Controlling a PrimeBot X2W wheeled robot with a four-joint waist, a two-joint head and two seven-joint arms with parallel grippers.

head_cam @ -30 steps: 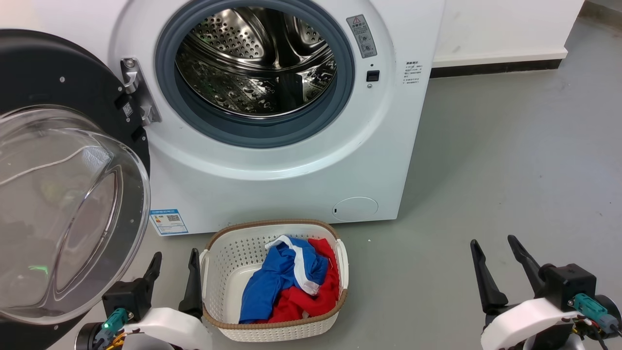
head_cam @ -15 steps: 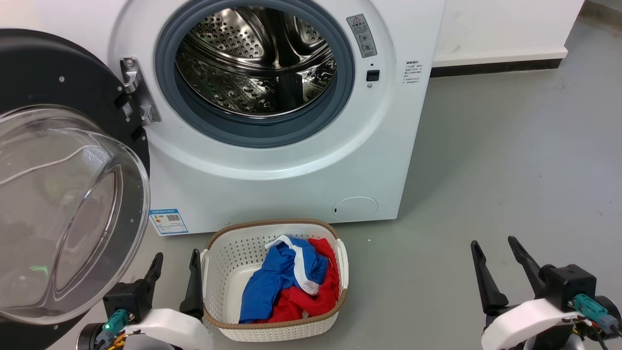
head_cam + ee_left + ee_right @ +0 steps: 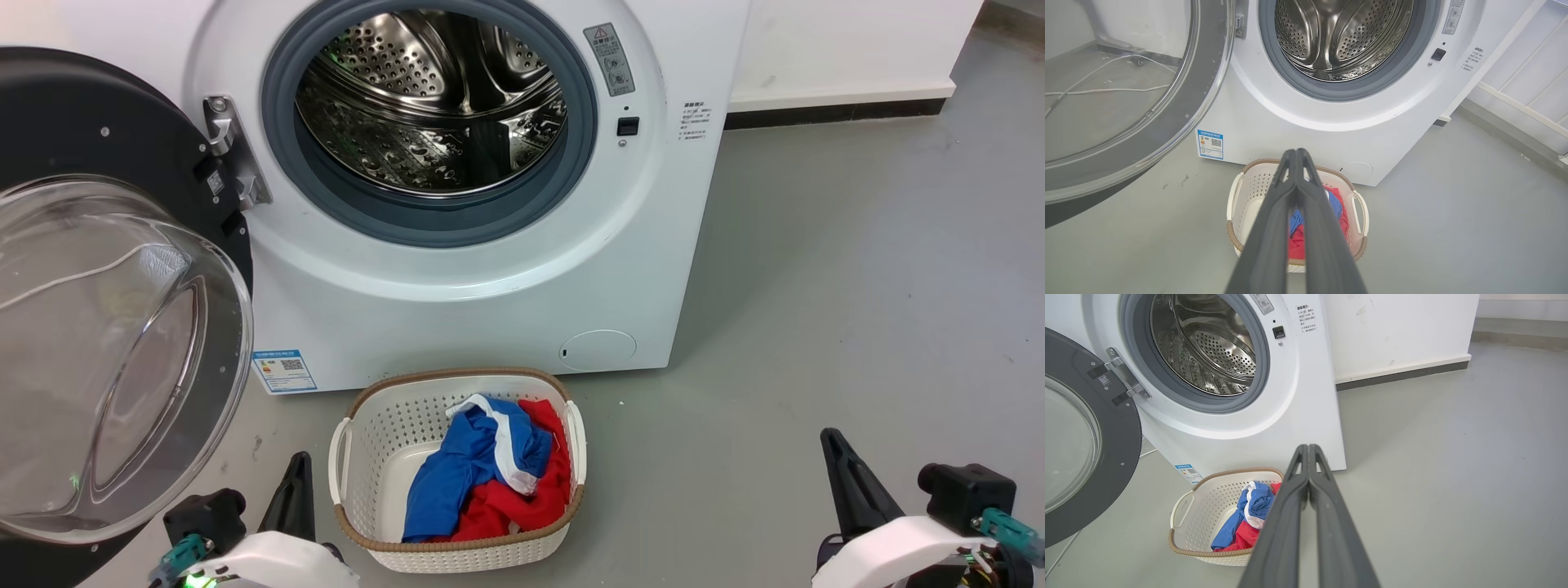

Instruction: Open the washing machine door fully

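The white washing machine [image 3: 482, 302] stands ahead with its steel drum [image 3: 433, 98] exposed. The washing machine door [image 3: 98, 114], a black disc with a clear glass bowl [image 3: 106, 359], hangs swung out to the left on its hinge [image 3: 229, 155]. It also appears in the left wrist view, door [image 3: 1204, 81], and in the right wrist view, door [image 3: 1122, 449]. My left gripper [image 3: 300, 461] is low at the bottom left, below the door's lower edge and apart from it. Its fingers meet at the tips, left gripper [image 3: 1295, 152], empty. My right gripper [image 3: 830, 437] sits low at the bottom right, shut and empty, right gripper [image 3: 1307, 446].
A white perforated laundry basket [image 3: 457, 377] with blue and red clothes [image 3: 482, 474] stands on the grey floor [image 3: 857, 286] in front of the machine, between my grippers. A white wall with a dark skirting [image 3: 833, 114] runs to the right. Cables [image 3: 1106, 90] lie behind the door.
Both grippers went from open to shut and dropped lower in the head view. The door and the basket stay where they were.
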